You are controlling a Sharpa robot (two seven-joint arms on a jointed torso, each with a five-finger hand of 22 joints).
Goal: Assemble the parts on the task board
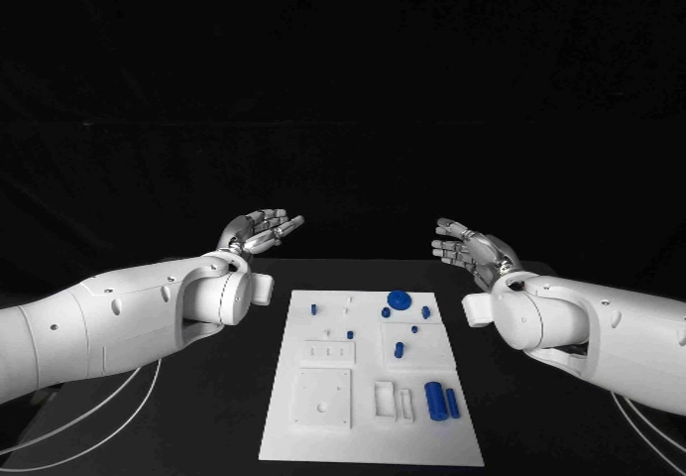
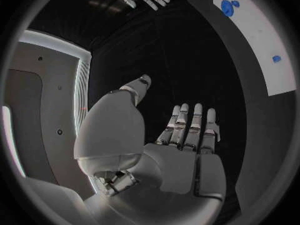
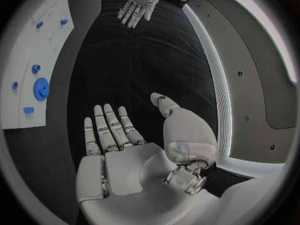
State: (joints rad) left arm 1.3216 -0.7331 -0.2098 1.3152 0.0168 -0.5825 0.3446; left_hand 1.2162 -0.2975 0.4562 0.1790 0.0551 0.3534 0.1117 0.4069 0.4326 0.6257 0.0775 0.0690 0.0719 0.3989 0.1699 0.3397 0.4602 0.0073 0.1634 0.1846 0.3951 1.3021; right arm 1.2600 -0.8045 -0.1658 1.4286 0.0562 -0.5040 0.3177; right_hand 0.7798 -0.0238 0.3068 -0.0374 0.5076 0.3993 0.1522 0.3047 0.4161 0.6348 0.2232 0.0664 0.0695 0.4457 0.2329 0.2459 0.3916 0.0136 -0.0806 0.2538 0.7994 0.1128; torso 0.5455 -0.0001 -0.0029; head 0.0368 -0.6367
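Robot hands, left [image 1: 259, 231] and right [image 1: 466, 247], are held released beyond the task board [image 1: 375, 436]; blue parts [image 1: 440, 401] could be knocked on descent.

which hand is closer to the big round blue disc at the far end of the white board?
Right. The right hand hovers open just beyond the big round blue disc; the left hand sits farther off, across the white board.

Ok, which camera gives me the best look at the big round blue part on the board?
The right wrist view: the round blue part shows large, with its rim and centre hole. The head view shows it small at the task board's far end. The left wrist view catches it squashed near the rim.
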